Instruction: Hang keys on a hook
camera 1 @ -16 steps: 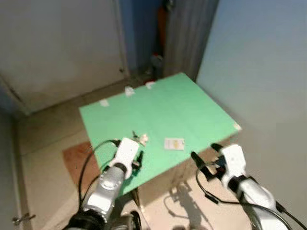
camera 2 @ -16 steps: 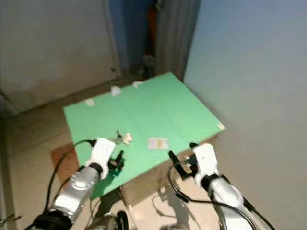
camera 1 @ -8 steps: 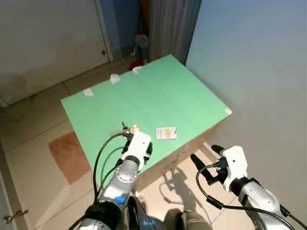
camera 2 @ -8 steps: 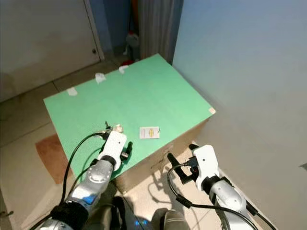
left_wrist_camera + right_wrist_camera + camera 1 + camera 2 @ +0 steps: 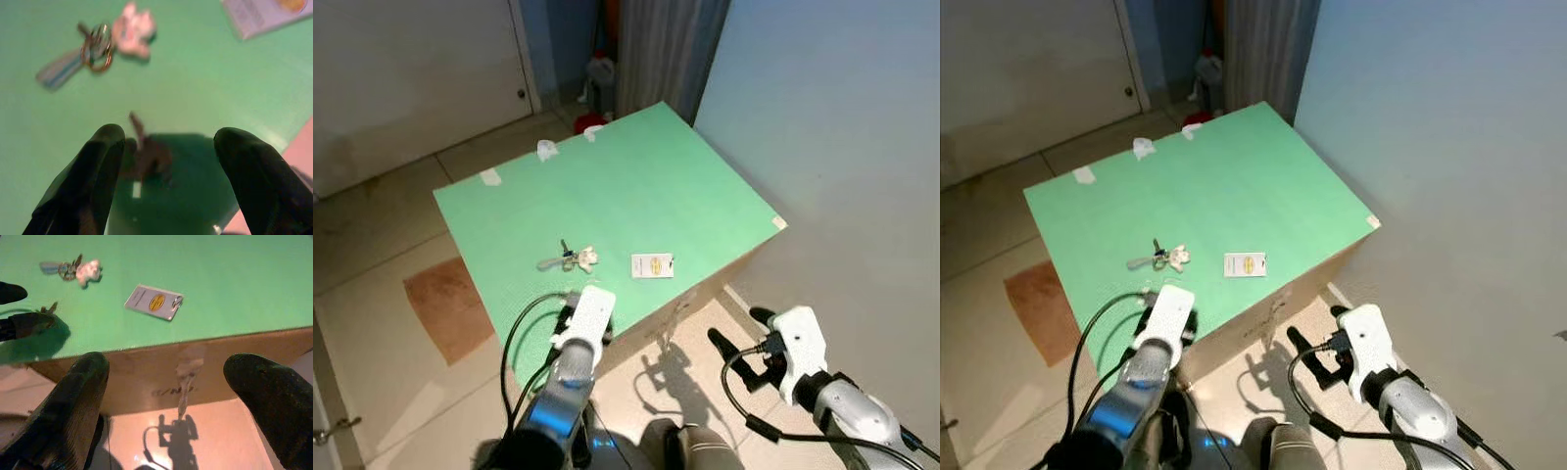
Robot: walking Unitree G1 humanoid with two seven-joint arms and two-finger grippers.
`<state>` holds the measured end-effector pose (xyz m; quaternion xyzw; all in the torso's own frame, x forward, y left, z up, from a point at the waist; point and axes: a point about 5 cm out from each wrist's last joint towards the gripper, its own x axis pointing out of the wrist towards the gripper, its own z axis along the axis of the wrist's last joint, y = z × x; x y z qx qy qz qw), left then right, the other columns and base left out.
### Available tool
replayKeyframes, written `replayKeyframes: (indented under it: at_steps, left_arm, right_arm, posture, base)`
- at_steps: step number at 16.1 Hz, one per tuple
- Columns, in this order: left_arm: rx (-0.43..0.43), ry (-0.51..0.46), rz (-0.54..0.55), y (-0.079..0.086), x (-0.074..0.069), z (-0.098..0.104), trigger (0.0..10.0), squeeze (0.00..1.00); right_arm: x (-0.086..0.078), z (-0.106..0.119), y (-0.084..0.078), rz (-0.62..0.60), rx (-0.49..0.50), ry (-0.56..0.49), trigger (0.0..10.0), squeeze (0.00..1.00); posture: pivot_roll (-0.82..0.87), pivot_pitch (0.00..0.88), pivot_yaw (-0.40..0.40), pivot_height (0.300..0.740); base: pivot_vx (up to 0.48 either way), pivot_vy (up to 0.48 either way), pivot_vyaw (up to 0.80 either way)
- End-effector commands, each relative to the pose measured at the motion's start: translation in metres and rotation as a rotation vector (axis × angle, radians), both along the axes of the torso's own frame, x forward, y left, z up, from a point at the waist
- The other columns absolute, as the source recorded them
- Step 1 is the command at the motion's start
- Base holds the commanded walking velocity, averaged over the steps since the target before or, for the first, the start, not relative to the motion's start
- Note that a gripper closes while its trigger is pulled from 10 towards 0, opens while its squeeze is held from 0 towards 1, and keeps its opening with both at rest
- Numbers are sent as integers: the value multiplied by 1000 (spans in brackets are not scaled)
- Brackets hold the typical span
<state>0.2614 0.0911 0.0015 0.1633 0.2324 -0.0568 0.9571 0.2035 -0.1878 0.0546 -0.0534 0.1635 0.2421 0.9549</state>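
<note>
Green bench [image 5: 636, 196]: keys [image 5: 570, 259] lie flat, ungrasped; left end effector [image 5: 168, 166] fingers apart, short of keys; right end effector [image 5: 168, 396] apart, idle; risk: fingers skid on flat ring, push keys away

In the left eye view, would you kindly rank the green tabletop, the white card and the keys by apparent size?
1. Green tabletop, by far.
2. White card and keys look about alike; unranked.

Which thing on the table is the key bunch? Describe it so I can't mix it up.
On the green table, look near the front edge, just ahead of the left pincer. The keys lie left of a white card; unlike that flat card, they are a ring with a pale blue tag and a small pinkish-white charm.
</note>
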Motion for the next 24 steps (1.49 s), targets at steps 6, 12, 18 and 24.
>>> replayKeyframes:
  at_steps: [6, 12, 18, 24]
  left_arm:
    - [-23, 22, 63, -6, -20, -7, 10000, 0]
    - [-73, 43, 78, -17, -21, -6, 10000, 0]
    - [-62, 26, 48, -18, -17, -3, 10000, 0]
    - [-118, 25, 46, -20, -10, -1, 2275, 0]
  right_arm:
    - [-10, 3, -7, 33, -17, 36, 10000, 0]
    - [-14, 1, -6, 38, -18, 55, 10000, 0]
    - [-18, 0, -6, 32, -18, 56, 10000, 0]
    - [-20, -1, -5, 30, -19, 58, 10000, 0]
  posture:
    - [-325, 292, -85, 736]
    - [-332, 295, -84, 736]
    - [-341, 297, -78, 736]
    - [-346, 298, -76, 736]
  base:
    - [0, 0, 0]
    - [0, 0, 0]
    - [0, 0, 0]
    - [0, 0, 0]
